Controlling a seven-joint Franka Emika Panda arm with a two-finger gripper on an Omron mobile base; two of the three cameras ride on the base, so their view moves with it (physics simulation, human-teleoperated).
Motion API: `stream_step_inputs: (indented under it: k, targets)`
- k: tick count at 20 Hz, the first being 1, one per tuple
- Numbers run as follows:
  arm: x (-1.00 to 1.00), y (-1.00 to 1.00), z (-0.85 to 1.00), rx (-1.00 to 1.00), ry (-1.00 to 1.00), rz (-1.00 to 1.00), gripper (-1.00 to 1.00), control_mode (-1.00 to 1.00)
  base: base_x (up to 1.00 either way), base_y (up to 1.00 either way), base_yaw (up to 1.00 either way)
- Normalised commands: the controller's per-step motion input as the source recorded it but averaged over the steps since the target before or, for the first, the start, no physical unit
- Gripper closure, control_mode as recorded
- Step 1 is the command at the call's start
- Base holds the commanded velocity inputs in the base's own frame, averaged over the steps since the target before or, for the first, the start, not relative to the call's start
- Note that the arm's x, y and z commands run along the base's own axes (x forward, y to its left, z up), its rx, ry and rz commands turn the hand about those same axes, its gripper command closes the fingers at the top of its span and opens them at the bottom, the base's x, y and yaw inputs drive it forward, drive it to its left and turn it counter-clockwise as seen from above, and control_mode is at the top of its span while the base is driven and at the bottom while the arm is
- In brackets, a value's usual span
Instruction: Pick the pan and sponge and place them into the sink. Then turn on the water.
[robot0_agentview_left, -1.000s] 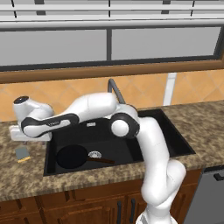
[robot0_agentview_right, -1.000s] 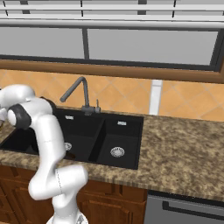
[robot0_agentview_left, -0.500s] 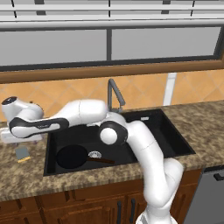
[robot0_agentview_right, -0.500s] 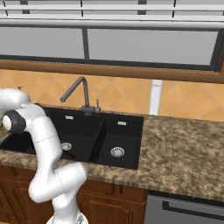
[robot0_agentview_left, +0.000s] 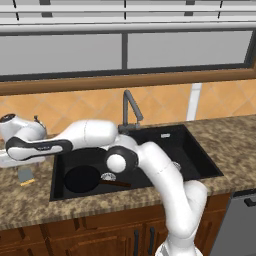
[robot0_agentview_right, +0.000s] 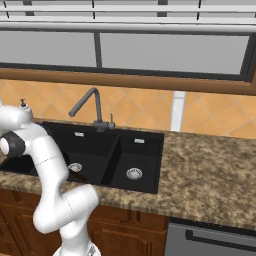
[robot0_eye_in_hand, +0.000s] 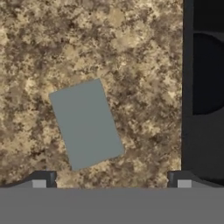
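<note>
The sponge (robot0_eye_in_hand: 86, 124) lies flat on the speckled counter with its grey-blue face up, just ahead of my gripper (robot0_eye_in_hand: 111, 183). The gripper is open, its two tips wide apart and nothing between them. In the left base view the sponge (robot0_agentview_left: 25, 175) sits left of the black sink (robot0_agentview_left: 62, 165), and my arm reaches far left above it. The black pan (robot0_agentview_left: 82, 178) rests in the larger basin, its brown handle pointing right. The grey faucet (robot0_agentview_left: 129, 107) stands behind the sink with no stream running from it.
A white soap dispenser (robot0_agentview_left: 35, 121) stands at the back left of the counter, close to my wrist. The sink's black rim (robot0_eye_in_hand: 188, 87) runs along the right of the hand view. The smaller basin (robot0_agentview_right: 135, 160) lies to the right, with open granite counter (robot0_agentview_right: 210, 170) beyond.
My arm has swung left from over the sink to above the counter beside it, bringing the hand over the sponge. The pan and sponge have not moved.
</note>
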Motion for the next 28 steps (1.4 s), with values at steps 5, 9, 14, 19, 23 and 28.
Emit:
stream_step_inputs:
  k: [5, 9, 14, 19, 23, 28]
  targets:
    - [0.11, 0.00, -0.23, 0.02, 0.00, 0.00, -1.00, -1.00, 0.00, 0.00, 0.00]
    - [0.19, 0.00, -0.21, 0.00, 0.00, 0.00, -1.00, -1.00, 0.00, 0.00, 0.00]
    - [0.15, 0.11, -0.23, 0.00, 0.00, 0.00, -1.00, -1.00, 0.00, 0.00, 0.00]
    - [0.10, 0.15, -0.12, 0.00, 0.00, 0.00, -1.00, -1.00, 0.00, 0.00, 0.00]
    - [0.08, 0.10, -0.11, 0.00, 0.00, 0.00, -1.00, -1.00, 0.00, 0.00, 0.00]
    - [0.06, 0.21, -0.17, 0.00, 0.00, 0.00, -1.00, -1.00, 0.00, 0.00, 0.00]
